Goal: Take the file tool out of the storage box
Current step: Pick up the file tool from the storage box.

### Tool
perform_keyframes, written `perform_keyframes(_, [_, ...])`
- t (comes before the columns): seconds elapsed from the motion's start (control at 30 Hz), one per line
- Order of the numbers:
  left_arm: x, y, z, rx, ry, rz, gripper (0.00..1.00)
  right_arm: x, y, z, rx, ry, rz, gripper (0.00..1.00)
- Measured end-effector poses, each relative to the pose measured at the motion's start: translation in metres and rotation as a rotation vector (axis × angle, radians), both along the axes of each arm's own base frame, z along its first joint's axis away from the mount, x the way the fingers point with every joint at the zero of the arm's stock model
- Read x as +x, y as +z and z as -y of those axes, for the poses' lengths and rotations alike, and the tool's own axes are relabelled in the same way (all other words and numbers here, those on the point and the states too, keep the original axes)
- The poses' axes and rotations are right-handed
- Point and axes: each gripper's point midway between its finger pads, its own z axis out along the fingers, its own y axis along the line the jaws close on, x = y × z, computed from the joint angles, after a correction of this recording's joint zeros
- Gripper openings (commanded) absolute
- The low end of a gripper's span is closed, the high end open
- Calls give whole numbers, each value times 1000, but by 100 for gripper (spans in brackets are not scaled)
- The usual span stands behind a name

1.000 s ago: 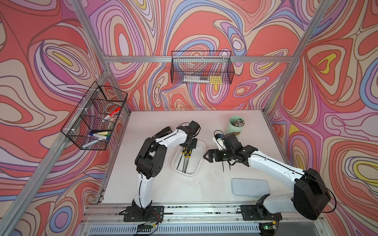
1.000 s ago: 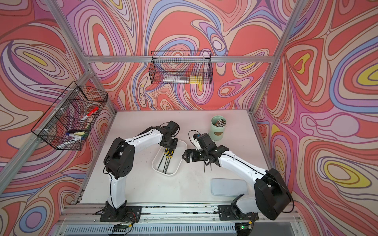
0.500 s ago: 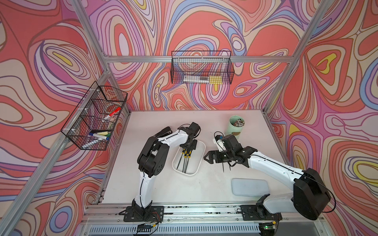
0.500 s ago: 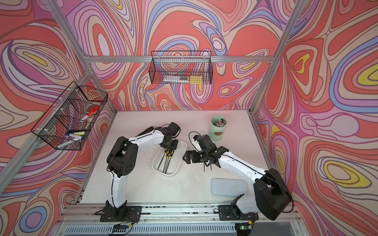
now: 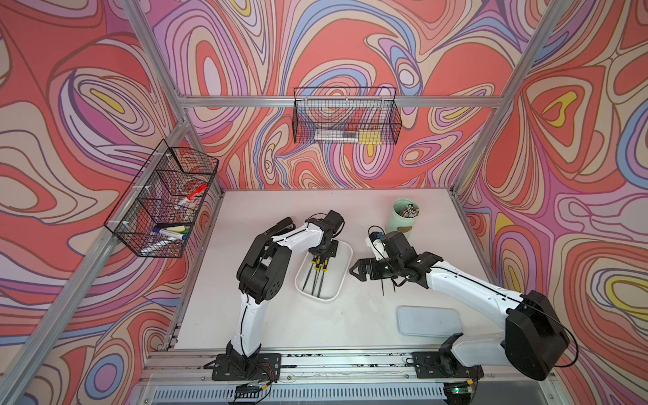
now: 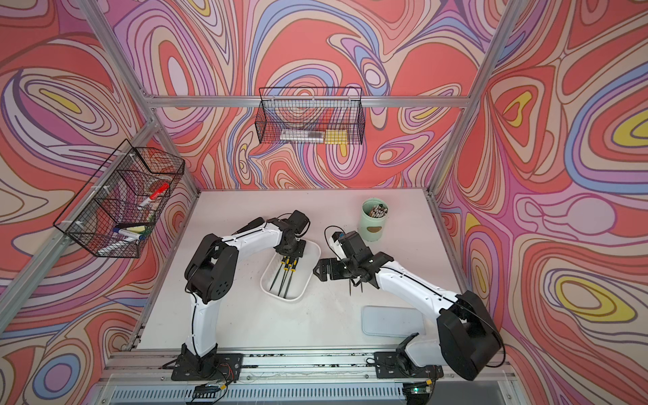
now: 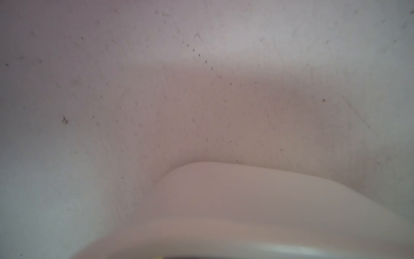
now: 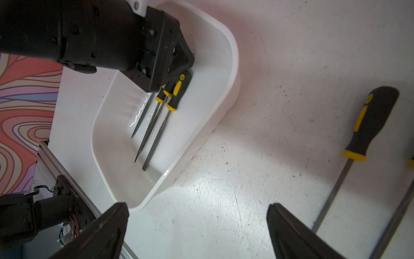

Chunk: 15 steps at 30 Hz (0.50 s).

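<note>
Bench [image 5: 280, 326]: white, scuffed, speckled with dark grit. Right arm [image 5: 466, 284] reaches in from the near right corner, wrist level above bare bench just right of the box. Right jaws spread wide, nothing between them; in the right wrist view both fingertips [image 8: 107, 228] hang over bare bench. Left arm [image 5: 298, 238] folds in from the near left and bends its wrist straight down into the far end of the box. Left jaws closed down on the handle ends of the files; which handle they pinch is hidden by the fingers. Two wire baskets, one on the left wall [image 5: 161, 200], one on the back wall [image 5: 345, 117], both with markers inside. Lid [image 5: 428, 321]: flat, pale grey-blue, lying on the bench near the right arm's base, well apart from the box. Box [image 5: 333, 277]: white glossy tub, mid-bench, long axis running near to far, slightly skewed. The left wrist view shows only a blurred curve of its rim [image 7: 246, 201] and bench beyond. Cup [image 5: 403, 224]: mint green, upright toward the far right, holding thin rods. Files [image 8: 154, 132]: four in the box, black-and-yellow handles at the far end, blades side by side and pointing near. Two loose files [image 8: 367, 125] lie on the bench under the right arm, outside the box.
</note>
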Motion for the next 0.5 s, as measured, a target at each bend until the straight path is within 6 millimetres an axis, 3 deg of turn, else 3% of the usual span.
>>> perform_keyframes(0.13, [3,26,1,-66,8,48,13,0,7,0,12,1,18,98])
perform_keyframes(0.33, [10,90,10,-281,17,152,12,-6,21,-5,59,33,32,97])
perform_keyframes(0.5, [10,138,9,-514,18,180,13,-21,48,-21,199,115,44,96])
